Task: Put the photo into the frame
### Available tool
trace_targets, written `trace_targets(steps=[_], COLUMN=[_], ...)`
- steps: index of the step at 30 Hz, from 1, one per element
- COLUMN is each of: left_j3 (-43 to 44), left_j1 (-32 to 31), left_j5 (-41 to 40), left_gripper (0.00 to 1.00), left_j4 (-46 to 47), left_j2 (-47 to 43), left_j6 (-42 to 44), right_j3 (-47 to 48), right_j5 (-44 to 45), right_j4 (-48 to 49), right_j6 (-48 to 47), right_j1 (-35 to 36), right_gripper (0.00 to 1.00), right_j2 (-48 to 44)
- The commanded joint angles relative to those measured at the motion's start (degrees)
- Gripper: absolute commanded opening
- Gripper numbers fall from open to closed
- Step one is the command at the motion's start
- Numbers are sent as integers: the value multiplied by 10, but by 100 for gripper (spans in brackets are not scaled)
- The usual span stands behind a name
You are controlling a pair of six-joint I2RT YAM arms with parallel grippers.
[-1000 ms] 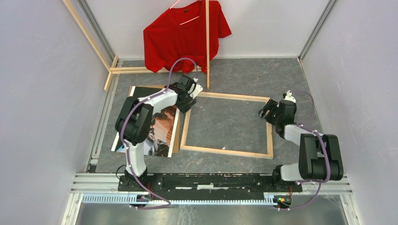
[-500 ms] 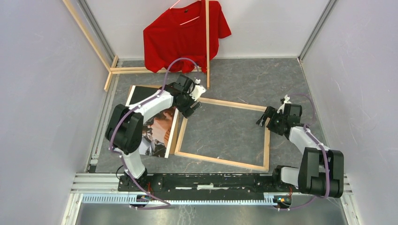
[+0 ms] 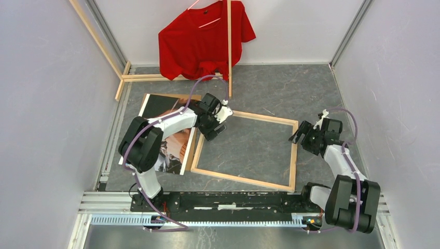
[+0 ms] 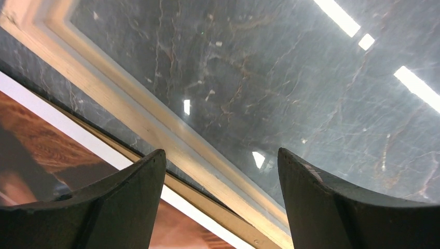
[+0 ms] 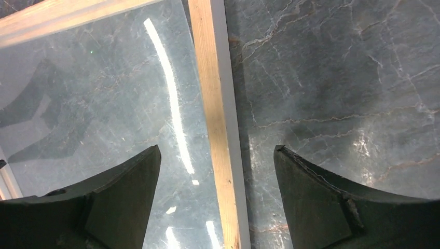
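1. Frame [image 3: 241, 179]: one. It lies flat on the grey table [image 3: 270, 85] with the bare wood face up. Its opening holds a reflective clear pane, and the table shows through it.
2. Photo [image 3: 175, 151]: one, print side up. It lies outside the frame, just beside the left rail.
3. Left gripper [image 3: 217, 127]: fingers spread wide and holding nothing. It hangs above the frame's left rail near the far corner, with the photo under its left finger [image 4: 104, 207].
4. Right gripper [image 3: 301, 134]: fingers wide apart and empty. The frame's right rail runs below, between them.
5. Red shirt [image 3: 202, 41]: one, hanging at the rear.
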Motion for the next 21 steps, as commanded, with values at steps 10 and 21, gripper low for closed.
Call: trace_targets(steps=[10,21], left_j3=[-30,-49], left_j1=[2,1], left_j5=[-15,-18], left_gripper=[84,83], left_j4=[56,78], left_j2=[14,20], left_j6=[10,5], right_j3=[-19,-42], right_j5=[-41,19], right_j4=[-38,-43], right_j6=[34,24], right_j1=[45,89], right_gripper=[74,75], right_j2=[-97,-82])
